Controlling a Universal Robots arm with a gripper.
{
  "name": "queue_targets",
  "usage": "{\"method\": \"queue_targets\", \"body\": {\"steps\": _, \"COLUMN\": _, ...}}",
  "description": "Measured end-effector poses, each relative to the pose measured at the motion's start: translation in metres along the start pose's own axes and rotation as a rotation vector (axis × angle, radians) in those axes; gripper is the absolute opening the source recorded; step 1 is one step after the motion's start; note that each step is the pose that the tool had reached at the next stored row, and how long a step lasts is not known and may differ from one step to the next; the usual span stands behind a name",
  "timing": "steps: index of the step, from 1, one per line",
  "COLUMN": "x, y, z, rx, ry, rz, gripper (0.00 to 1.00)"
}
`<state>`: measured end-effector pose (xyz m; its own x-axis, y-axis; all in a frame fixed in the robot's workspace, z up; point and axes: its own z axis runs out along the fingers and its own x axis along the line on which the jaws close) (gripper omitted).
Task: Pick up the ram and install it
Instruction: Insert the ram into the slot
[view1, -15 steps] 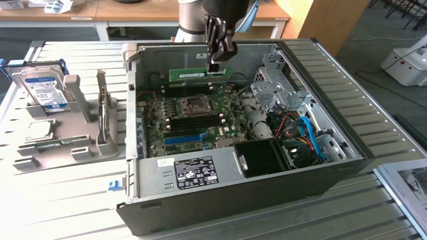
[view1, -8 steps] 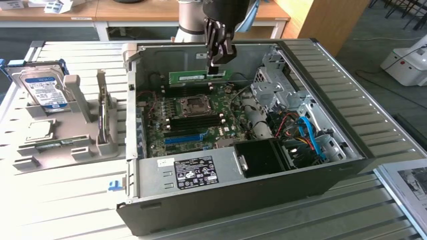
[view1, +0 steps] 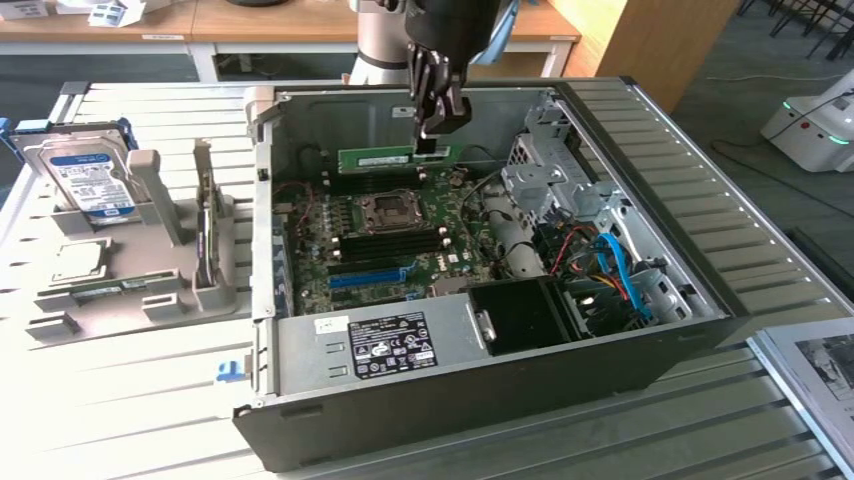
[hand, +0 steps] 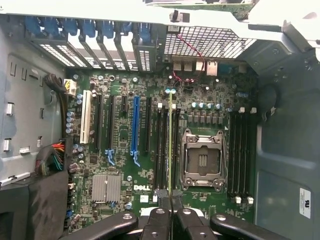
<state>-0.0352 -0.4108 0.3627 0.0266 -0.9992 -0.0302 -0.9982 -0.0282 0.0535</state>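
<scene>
Gripper (view1: 429, 135) clamping the ram (view1: 380, 158), holding it inside the open computer case (view1: 641, 370) above the motherboard (view1: 387, 250). Pickup looking done. Stick lining up edge-on with the memory slots (hand: 159, 150) beside the processor socket (hand: 202, 160); seating seemingly not yet done

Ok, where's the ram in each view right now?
Exterior view: ram held on edge in the jaws, just beyond the CPU socket.
Wrist view: ram edge-on between the jaws, over the black memory slots beside that socket.
Shared landmark: the CPU socket.
</scene>
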Motion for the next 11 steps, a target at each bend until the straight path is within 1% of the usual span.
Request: {"method": "queue_targets", "body": {"steps": 11, "x": 0.0002, "y": -0.0003, "z": 0.0063, "rx": 0.0, "ry": 0.0001, "rz": 0.0, "gripper": 0.12}}
